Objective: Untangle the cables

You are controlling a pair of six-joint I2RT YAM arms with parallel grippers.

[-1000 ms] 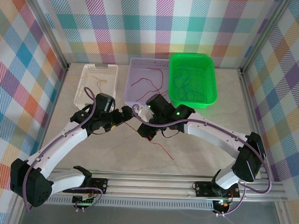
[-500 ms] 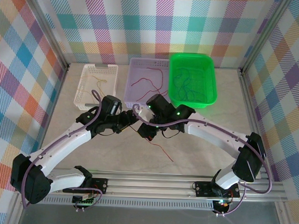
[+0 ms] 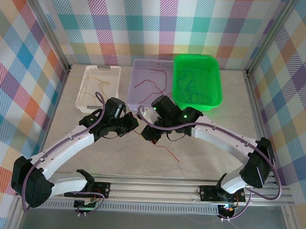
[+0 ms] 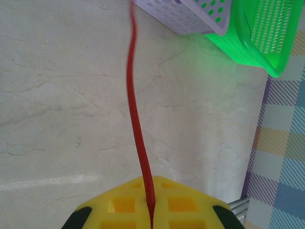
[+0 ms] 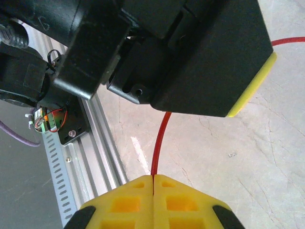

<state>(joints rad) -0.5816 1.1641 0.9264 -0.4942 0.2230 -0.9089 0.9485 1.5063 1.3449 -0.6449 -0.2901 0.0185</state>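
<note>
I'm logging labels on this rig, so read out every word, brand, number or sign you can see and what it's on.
No legible text in any view.
Faint raised marks on the black plastic arm housing: too blurred to read.
White perforated plastic basket, lilac perforated plastic basket, green perforated plastic basket: no lettering visible.

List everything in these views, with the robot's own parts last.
white basket: one, white, far left of the table
lavender basket: one, lavender, far middle
green basket: one, green, far right
yellow cable: count unclear, yellow, in white basket
loose red cables: a few, red, in lavender basket
dark cables: several, blue-green, in green basket
held red cable: one, red, pinched by both grippers
table: one, pale marble
left gripper: one, yellow pads, shut
right gripper: one, yellow pads, shut
</note>
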